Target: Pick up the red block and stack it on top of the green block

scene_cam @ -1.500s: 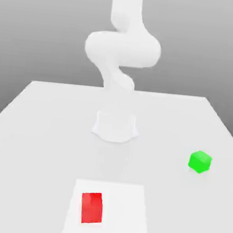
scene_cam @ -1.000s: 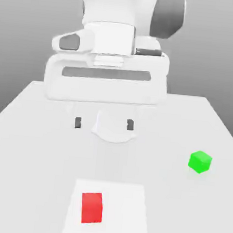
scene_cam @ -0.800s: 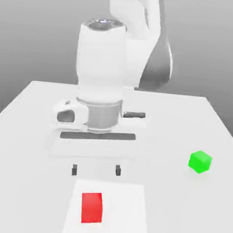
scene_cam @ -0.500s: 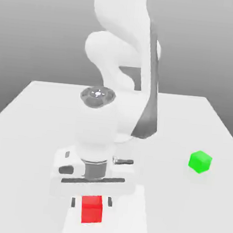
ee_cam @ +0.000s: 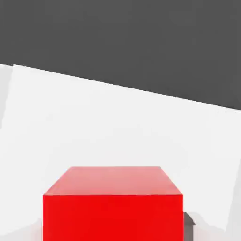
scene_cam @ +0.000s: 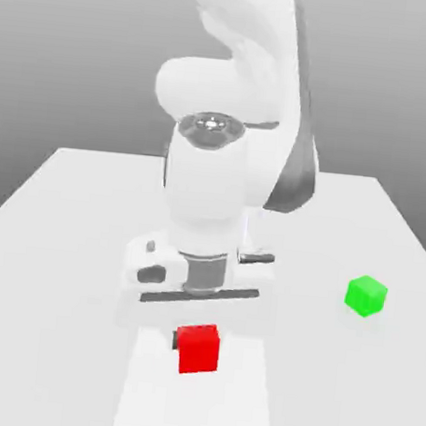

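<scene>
Red block [scene_cam: 198, 348]: gripped in the end effector [scene_cam: 198, 342], raised off the bench [scene_cam: 58, 238].
Green block [scene_cam: 366, 296]: on the bench, well apart, toward the exterior view's right.

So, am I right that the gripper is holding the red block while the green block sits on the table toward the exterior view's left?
Not quite: the green block sits toward the exterior view's right, not its left, as the exterior view shows. The rest stands: the gripper holds the red block, and the green block rests on the table.

Smooth matt red block [scene_cam: 198, 349], green block [scene_cam: 366, 296]; plain white table [scene_cam: 58, 238].
</scene>
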